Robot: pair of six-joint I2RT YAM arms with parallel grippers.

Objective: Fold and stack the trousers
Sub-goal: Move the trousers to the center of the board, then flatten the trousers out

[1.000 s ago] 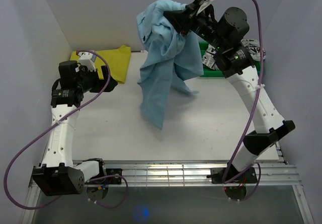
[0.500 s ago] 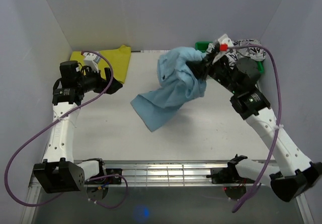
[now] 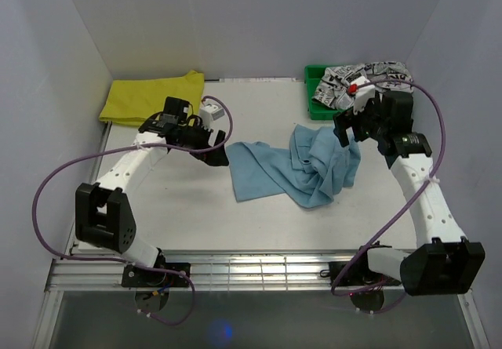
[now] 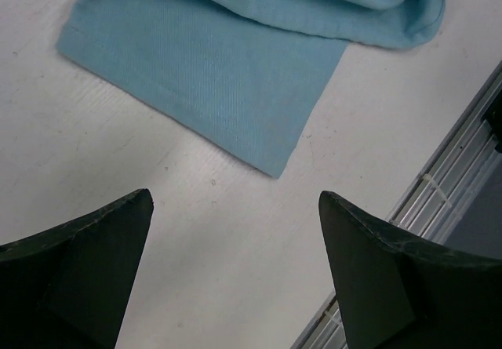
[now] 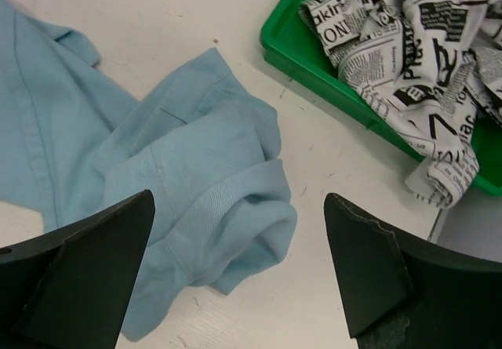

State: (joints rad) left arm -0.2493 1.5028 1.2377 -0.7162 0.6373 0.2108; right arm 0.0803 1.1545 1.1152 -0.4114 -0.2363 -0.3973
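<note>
Trousers (image 3: 314,165) near newsprint garment (image 5: 408,51), perhaps "ON"

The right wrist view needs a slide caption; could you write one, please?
Open right pincer above crumpled light blue cloth trousers, beside a green plastic tray holding newsprint-patterned cloth.

A yellow garment (image 3: 149,96) lies flat at the far left corner of the white table (image 3: 196,208). At the far right, a green bin (image 3: 314,107) holds a crumpled newspaper-print garment (image 3: 361,78), part of it draping over the rim.
</note>
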